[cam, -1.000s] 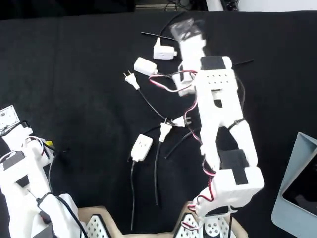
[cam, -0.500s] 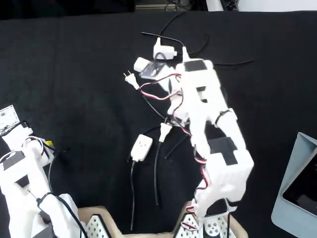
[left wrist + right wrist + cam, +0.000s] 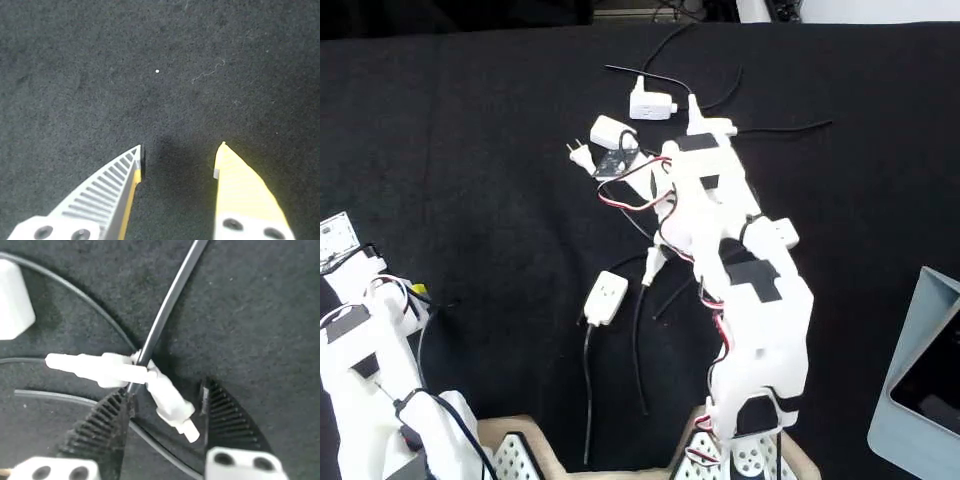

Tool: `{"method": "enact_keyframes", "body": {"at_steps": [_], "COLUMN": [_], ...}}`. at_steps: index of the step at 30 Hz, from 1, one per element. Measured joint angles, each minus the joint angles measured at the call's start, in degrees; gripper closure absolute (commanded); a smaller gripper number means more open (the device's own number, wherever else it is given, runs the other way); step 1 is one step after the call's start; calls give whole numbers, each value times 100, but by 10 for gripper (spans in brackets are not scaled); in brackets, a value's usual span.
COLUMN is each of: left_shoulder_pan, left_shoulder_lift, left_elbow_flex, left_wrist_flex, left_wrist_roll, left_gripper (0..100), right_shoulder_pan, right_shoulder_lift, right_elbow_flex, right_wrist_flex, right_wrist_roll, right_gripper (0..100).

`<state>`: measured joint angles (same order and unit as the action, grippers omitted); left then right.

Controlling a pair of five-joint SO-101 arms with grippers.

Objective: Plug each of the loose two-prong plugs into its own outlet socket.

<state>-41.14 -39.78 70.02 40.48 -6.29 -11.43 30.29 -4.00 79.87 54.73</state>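
Right gripper (image 3: 166,390), spread wide, straddles 1 white plug (image 3: 172,405) beside a black cord (image 3: 165,310); left gripper (image 3: 180,146) gapes over black cloth (image 3: 160,70).

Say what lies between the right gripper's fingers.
A white plug lies in the open right gripper, beside a black cable; the right wrist view shows it.

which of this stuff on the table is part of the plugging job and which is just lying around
Part of the job:
- far plug, prongs bare
- middle plug, beside the arm
- near socket
- socket beside the far plug
- farthest socket
- right gripper, open over a plug

Just lying about:
- grey tray at the table's edge
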Motion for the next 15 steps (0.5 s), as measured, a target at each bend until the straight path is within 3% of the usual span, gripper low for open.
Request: {"method": "enact_keyframes", "body": {"at_steps": [4, 15], "left_shoulder_pan": [0, 0], "left_shoulder_lift": [0, 0], "left_elbow_flex": [0, 0], "left_wrist_flex": [0, 0], "left_wrist_roll": [0, 0], "left_gripper": [759, 759], "right_shoulder_pan": [18, 176], "right_shoulder_lift": [0, -571], "right_elbow_flex": [-35, -62], "right_wrist_flex": [-44, 527], "right_wrist_roll": [193, 167], "right_gripper": [991, 987]}}
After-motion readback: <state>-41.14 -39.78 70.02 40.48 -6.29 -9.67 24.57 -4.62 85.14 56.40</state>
